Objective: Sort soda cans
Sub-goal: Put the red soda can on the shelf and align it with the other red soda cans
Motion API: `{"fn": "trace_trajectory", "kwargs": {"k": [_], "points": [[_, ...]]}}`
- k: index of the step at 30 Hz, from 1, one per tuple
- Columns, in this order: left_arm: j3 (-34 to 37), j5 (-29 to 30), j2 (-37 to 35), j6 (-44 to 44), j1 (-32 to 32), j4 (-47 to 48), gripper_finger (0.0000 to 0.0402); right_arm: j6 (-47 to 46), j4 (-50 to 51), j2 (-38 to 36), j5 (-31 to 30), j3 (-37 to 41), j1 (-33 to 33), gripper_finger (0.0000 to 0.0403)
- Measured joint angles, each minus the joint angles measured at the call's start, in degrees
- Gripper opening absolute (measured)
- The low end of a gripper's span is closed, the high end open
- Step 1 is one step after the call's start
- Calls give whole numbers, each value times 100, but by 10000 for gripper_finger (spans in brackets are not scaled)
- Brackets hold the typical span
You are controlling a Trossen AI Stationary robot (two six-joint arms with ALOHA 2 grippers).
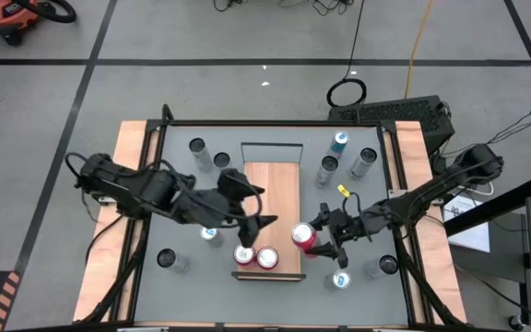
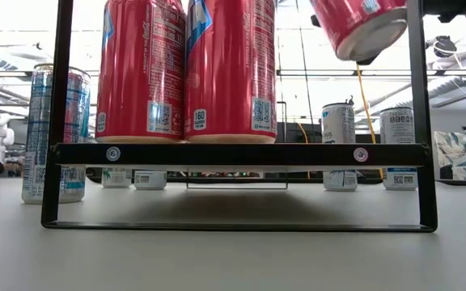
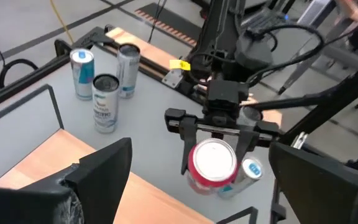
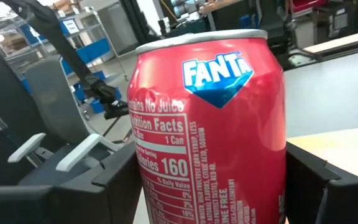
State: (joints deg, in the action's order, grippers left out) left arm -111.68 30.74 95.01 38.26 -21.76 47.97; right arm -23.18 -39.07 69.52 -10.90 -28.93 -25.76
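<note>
Collision with the two red cans (image 1: 255, 256) already standing on the wooden board (image 1: 273, 198) looks like the chief danger: the right gripper (image 1: 324, 238), clamped on a third red can (image 1: 303, 237), carries it tilted and off the surface at the board's edge, with that pair just beside it. A careless sideways move could knock them over, and setting the can down tilted might tip it. The left gripper (image 1: 256, 208), jaws apart and holding nothing, hovers over the board close to the right gripper, so the arms could clash. Blue and silver-grey cans stand farther out on the worktop (image 1: 182, 198).
</note>
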Motion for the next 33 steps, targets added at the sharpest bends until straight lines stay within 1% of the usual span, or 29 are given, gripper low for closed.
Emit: {"fn": "trace_trajectory", "kwargs": {"k": [6, 8, 14, 24, 33], "points": [[0, -137, 331, 45, -2, -84, 380, -171, -707, 804, -7, 0, -91, 263], [1, -194, 392, 46, -2, -133, 380, -178, -876, 985, -137, 0, -112, 263], [2, -303, 530, 172, 0, -157, 380, -166, -1201, 1418, -146, 0, -99, 263], [2, -810, 988, 184, 83, -208, 380, -118, -1303, 1779, -286, 0, -92, 263], [2, -944, 1232, 196, 175, -140, 380, 29, -1326, 1824, -326, 0, -69, 263]]}}
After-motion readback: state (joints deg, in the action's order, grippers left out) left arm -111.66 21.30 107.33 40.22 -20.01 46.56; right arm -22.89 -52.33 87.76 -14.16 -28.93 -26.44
